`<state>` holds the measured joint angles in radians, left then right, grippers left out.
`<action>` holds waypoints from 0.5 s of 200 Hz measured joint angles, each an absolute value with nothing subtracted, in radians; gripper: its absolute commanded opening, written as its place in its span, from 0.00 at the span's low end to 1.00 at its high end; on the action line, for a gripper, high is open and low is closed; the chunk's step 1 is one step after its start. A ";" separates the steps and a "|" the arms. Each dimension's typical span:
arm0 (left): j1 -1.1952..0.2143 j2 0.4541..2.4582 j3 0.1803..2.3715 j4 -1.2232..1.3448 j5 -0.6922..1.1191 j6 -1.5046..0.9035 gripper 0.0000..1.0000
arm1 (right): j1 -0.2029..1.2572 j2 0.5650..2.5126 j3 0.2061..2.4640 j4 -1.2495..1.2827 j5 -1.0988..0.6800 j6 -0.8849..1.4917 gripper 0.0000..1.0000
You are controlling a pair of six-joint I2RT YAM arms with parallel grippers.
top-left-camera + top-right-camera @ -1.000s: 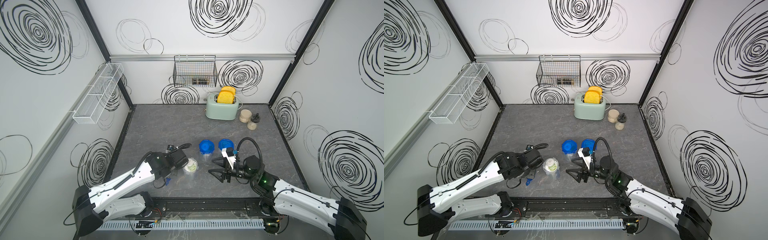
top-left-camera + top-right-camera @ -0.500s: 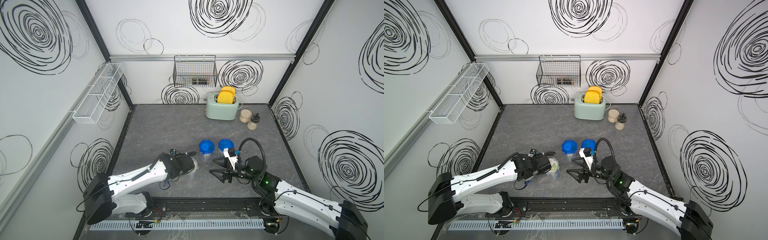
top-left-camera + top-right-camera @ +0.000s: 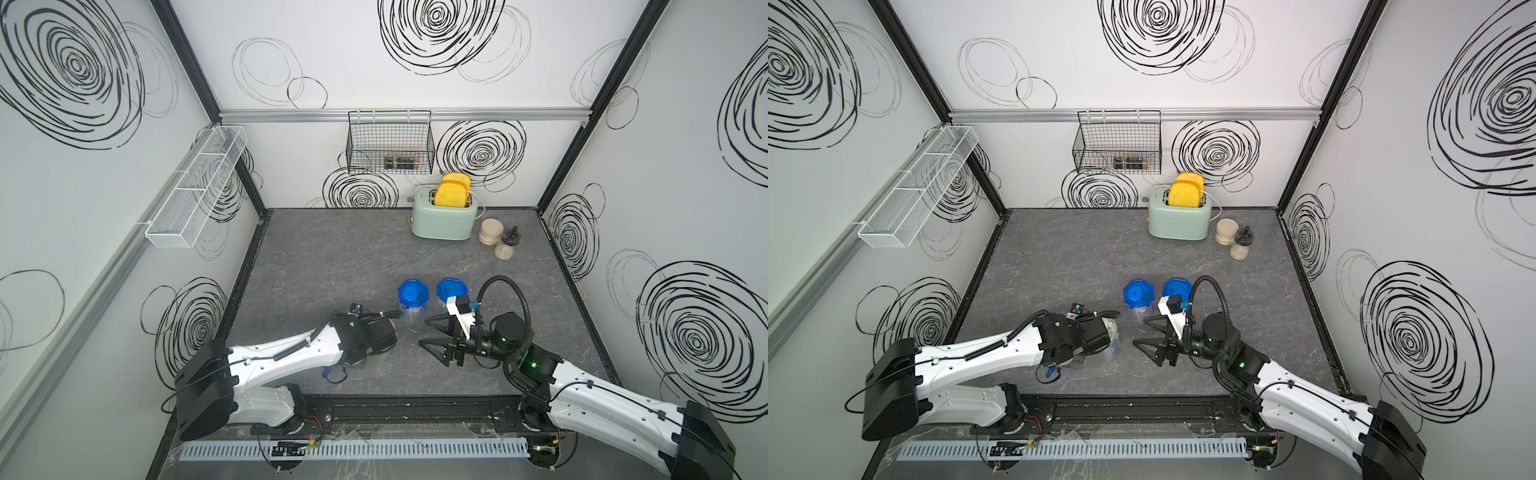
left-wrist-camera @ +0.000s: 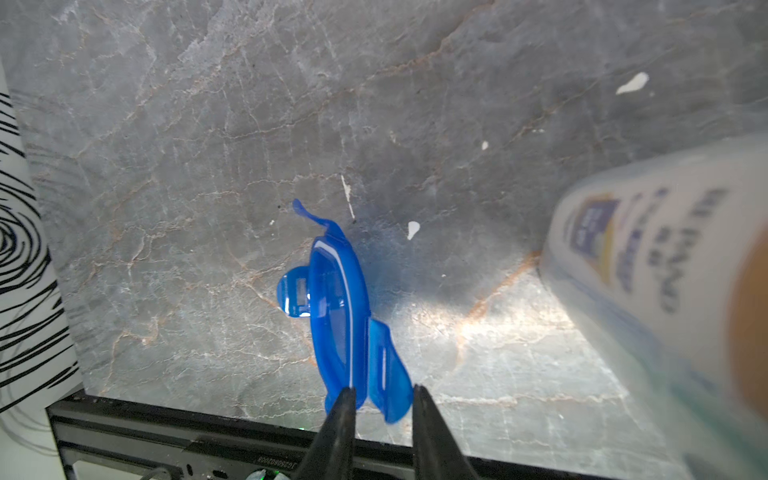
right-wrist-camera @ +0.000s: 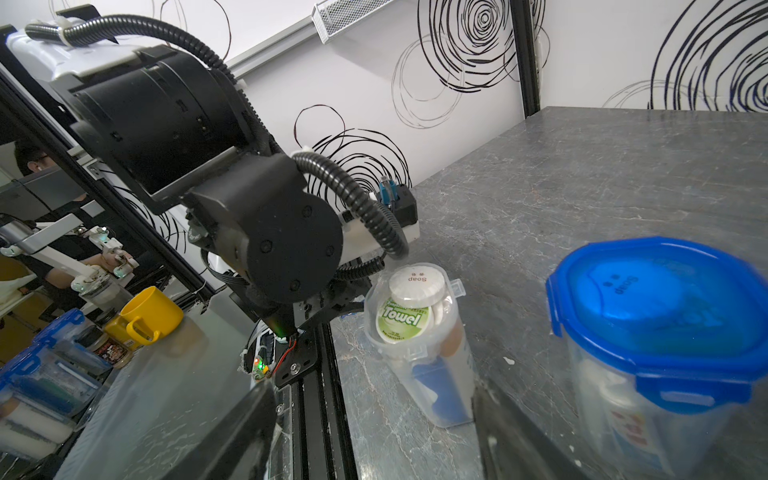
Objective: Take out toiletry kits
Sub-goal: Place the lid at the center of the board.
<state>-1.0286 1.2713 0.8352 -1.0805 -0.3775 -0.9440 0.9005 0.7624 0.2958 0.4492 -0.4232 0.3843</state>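
A clear jar [image 5: 415,332] stands with no lid near the table's front. It holds a toiletry kit: a round white soap tin [image 5: 417,280], a green towel sachet [image 5: 401,320], a tan cap and something blue lower down. In a top view the left wrist covers most of this jar [image 3: 1112,332]. Its blue lid [image 4: 340,316] stands on edge on the table. My left gripper [image 4: 382,397] is open, with the lid's near tab between its fingertips. To the right of the jar, my right gripper [image 3: 424,332] is open and empty. Two more jars keep their blue lids [image 3: 411,293] [image 3: 451,289].
A mint toaster [image 3: 442,222] holding toast stands at the back with two beige jars [image 3: 498,239] beside it. A black wire basket [image 3: 390,143] hangs on the back wall and a white mesh shelf [image 3: 195,191] on the left wall. A black rail [image 4: 187,432] runs along the table's front edge.
The left arm has stretched out low over the open jar, which it now mostly covers in the top views. Its jaws have parted around the blue lid. The right arm has barely moved.
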 measured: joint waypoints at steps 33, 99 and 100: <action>-1.032 1.205 0.823 -1.063 -0.347 -0.936 0.34 | 0.900 0.768 0.295 0.446 -0.422 0.384 0.76; -0.967 0.957 0.855 -0.984 -0.287 -0.837 0.42 | 0.915 0.801 0.287 0.441 -0.408 0.332 0.73; -0.965 0.954 0.857 -0.982 -0.286 -0.835 0.43 | 0.916 0.803 0.286 0.441 -0.406 0.331 0.73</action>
<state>-0.9649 0.9543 0.8566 -0.9825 -0.2863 -0.8352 0.9161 0.8028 0.2855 0.4408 -0.4061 0.3305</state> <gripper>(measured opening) 0.423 0.731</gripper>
